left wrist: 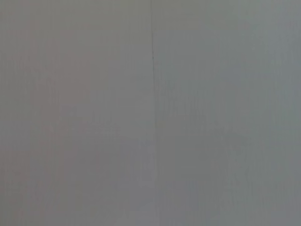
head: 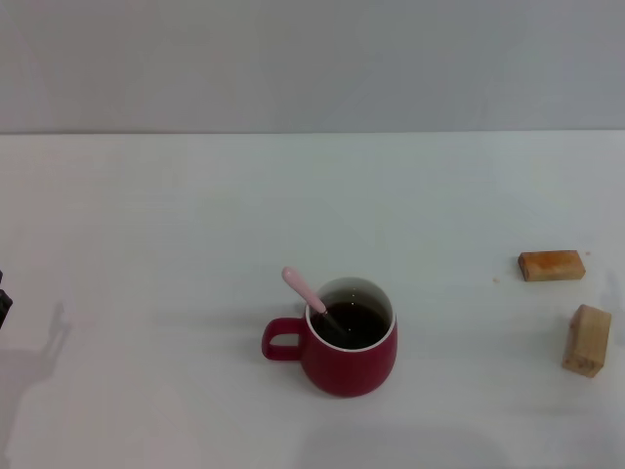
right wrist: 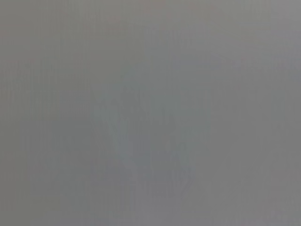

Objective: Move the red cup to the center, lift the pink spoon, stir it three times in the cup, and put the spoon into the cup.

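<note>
Leaning on the rim, the pink spoon (head: 306, 292) stands in the red cup (head: 347, 354) mid-table, while neither gripper's state can be told.

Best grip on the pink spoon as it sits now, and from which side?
Grip the pink spoon by its bare pink handle end, coming from above on the robot's left. It leans out over the red cup rim on the loop-handle side; its bowl is sunk in dark liquid.

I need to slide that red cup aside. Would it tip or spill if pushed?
The red cup looks squat and wide-bellied, so it probably slides without tipping. The dark liquid sits fairly high and might slosh. The pink spoon leans loosely on the rim and could shift.
</note>
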Action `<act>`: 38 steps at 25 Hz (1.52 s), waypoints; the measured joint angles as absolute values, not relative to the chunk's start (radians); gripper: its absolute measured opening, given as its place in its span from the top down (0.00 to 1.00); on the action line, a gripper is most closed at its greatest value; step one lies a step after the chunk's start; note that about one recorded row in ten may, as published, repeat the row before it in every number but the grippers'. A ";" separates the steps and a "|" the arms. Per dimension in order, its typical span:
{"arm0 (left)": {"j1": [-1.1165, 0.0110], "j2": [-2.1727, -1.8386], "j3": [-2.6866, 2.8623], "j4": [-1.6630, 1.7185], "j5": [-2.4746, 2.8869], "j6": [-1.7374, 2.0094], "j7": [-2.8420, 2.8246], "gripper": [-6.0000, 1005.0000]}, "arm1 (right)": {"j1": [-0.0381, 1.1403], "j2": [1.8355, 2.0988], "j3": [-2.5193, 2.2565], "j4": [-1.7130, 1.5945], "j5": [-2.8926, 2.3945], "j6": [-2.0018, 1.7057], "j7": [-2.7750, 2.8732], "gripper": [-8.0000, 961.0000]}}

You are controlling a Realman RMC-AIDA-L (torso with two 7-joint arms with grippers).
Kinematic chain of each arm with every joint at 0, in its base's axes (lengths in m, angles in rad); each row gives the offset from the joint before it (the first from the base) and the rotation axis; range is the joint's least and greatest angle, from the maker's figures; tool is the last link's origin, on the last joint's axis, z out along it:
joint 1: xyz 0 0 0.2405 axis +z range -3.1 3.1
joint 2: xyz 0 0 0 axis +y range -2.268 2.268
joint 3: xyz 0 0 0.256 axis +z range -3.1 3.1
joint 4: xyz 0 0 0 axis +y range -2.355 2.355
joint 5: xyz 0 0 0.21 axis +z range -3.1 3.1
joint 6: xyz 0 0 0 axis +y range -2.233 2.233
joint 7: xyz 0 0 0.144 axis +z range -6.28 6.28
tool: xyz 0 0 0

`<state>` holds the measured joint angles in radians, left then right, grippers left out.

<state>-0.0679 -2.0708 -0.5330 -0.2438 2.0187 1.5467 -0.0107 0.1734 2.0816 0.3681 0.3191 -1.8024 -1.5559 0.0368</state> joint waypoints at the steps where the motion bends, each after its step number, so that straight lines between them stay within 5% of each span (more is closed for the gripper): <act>1: -0.068 -2.071 -0.533 -0.244 2.019 1.547 -0.011 0.15 | 0.173 2.082 0.368 0.319 -1.802 -1.556 0.037 0.35; 38: -0.075 -2.069 -0.537 -0.247 2.019 1.509 -0.021 0.15 | 0.155 2.083 0.325 0.305 -1.802 -1.557 0.036 0.35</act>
